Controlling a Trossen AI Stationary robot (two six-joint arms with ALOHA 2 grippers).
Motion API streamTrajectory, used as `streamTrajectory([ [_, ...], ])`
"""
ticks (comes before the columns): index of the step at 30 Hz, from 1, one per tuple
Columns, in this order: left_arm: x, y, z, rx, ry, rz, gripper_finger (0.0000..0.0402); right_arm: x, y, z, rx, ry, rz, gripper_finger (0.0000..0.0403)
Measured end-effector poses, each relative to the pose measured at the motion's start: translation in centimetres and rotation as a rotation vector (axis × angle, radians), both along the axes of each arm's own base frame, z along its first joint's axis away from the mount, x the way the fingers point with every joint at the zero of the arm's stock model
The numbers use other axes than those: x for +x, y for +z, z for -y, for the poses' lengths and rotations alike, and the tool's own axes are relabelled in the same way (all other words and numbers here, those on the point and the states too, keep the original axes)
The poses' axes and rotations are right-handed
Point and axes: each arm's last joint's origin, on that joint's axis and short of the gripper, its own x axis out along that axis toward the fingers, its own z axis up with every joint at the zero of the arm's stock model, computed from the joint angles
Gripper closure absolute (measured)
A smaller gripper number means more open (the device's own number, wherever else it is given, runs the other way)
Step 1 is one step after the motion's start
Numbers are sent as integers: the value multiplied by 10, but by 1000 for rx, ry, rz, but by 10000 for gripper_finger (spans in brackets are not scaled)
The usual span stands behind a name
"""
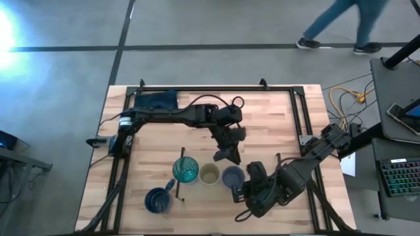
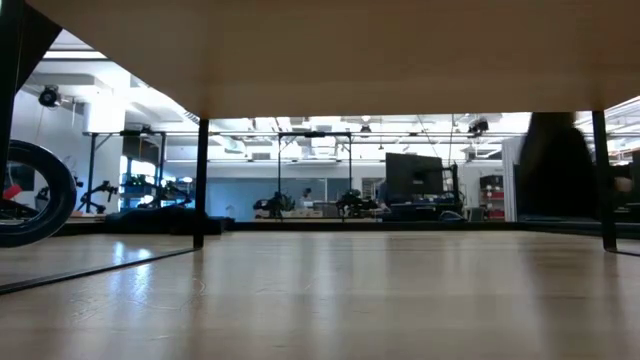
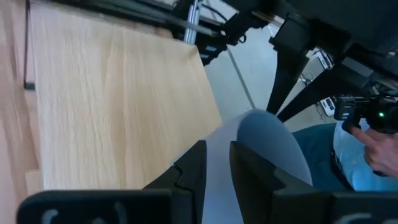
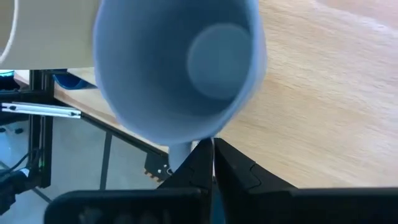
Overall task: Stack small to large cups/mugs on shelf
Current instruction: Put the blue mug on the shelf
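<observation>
Lavender-grey ceramic handled mug (image 1: 232, 176) stands on the light-wood shelf board (image 1: 230, 137), beside the small olive-tan cup (image 1: 209, 174) and the teal see-through tumbler (image 1: 185, 170); the wide dark blue handled mug (image 1: 157, 200) sits off it on the surface. We see our right gripper (image 4: 211, 152) fingers shut beside the lavender mug's handle. Left gripper (image 1: 228, 156) hovers near, fingers slightly apart.

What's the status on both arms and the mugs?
Right gripper shut beside lavender mug handle. Left gripper hovering just behind lavender mug, fingers parted. Teal tumbler also on shelf; blue mug off it.
</observation>
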Motion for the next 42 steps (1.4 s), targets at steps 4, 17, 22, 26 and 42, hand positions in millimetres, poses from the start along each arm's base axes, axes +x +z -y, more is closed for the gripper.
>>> streamTrajectory([
  [4, 1, 0, -4, 4, 14, 7, 345, -4, 2, 1, 12, 11, -26, 394],
  [17, -14, -8, -27, 11, 55, -181, 345, -16, 6, -5, 73, 74, -86, 394],
  [22, -16, -10, -24, 11, 47, -210, 345, -16, 6, -4, 39, 56, -58, 394],
  [26, -17, -12, -23, 11, 45, -222, 345, -15, 7, -2, 0, 36, -28, 394],
  [42, -18, -13, -21, 23, 25, -221, 345, -5, 5, 6, -47, 8, 0, 394],
])
